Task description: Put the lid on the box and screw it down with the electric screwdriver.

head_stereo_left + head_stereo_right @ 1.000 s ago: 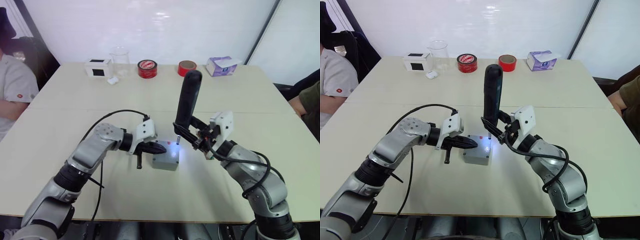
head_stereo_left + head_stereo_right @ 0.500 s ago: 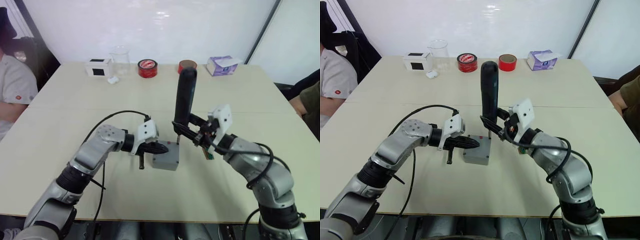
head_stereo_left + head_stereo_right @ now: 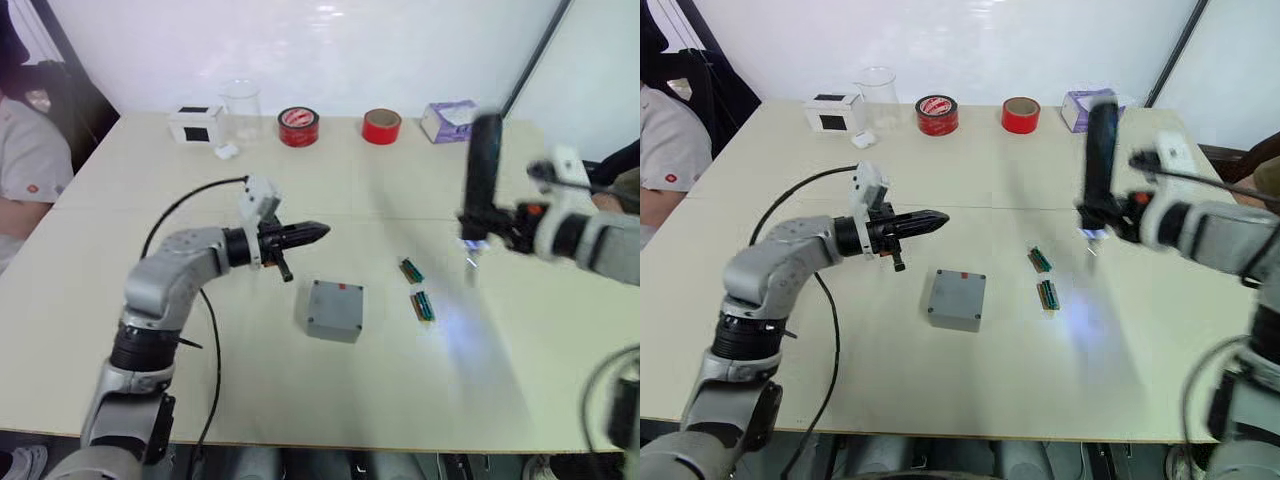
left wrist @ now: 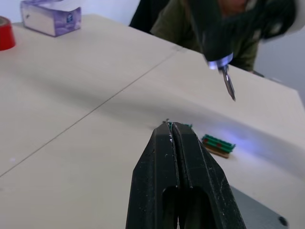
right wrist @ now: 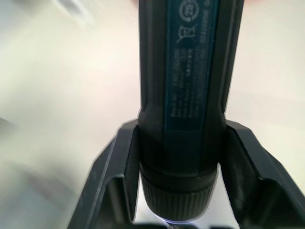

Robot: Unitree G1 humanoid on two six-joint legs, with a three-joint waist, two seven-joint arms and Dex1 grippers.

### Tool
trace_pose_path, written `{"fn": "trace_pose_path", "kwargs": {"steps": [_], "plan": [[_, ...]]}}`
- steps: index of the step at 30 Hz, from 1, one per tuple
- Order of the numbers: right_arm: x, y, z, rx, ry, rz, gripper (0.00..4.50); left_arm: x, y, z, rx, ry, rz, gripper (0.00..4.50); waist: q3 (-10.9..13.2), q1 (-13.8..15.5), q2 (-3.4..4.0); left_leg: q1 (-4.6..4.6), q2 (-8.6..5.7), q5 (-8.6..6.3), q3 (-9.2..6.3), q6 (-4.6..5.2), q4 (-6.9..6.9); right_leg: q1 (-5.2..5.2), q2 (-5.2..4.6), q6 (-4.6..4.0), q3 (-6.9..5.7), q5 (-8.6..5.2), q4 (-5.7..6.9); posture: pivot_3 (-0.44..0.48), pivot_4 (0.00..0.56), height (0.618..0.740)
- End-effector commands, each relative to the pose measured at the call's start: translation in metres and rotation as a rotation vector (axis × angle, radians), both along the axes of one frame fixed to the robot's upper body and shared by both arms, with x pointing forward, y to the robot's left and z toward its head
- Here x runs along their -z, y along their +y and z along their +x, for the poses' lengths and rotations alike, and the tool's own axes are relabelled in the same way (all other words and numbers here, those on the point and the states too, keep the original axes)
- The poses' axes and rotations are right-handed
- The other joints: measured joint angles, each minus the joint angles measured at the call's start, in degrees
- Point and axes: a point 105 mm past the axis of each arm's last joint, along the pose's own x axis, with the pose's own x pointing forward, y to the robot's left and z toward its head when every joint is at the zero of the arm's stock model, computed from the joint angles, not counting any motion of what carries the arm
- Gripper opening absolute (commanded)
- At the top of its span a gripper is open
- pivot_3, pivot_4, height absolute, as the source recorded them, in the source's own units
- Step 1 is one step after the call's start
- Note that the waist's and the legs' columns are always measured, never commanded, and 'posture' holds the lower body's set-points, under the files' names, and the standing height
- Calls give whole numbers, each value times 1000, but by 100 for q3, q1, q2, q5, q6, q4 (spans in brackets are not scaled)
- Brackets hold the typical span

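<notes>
The screwdriver [image 3: 1100, 160] stands upright, tip down, clamped in the right gripper [image 5: 181, 157], well right of the box [image 3: 957, 298] mid-table. The left gripper [image 3: 925, 220], fingers pressed together, hovers just far-left of the box.

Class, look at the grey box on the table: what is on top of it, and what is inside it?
The lid sits on top of the box, bearing a small red mark. It covers the inside, so the contents cannot be seen.
</notes>
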Motion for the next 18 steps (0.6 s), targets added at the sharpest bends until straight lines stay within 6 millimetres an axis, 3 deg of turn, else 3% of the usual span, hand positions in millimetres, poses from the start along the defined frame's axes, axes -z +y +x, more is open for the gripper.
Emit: {"fn": "trace_pose_path", "kwargs": {"steps": [1, 5, 18], "plan": [[-3, -4, -7, -27, 52, 125, 1764, 13, -18, -39, 238, -28, 137, 0, 5, -77, 14, -10, 0, -2, 7, 3, 0, -17, 3, 2, 6, 1, -3, 0, 150, 740], [15, 0, -15, -72, 174, 175, 1764, 25, -22, -65, 395, -45, 234, 0, 29, -76, 47, -22, -3, -3, 40, 6, 0, -61, 19, 5, 46, 3, 22, 0, 150, 740], [63, -21, -22, 15, 442, 83, 1764, 40, -24, -62, 374, -70, 282, 0, 29, -17, 44, -17, -9, 2, 45, 0, 12, -58, 24, 4, 61, 3, 32, 0, 150, 740]]}}
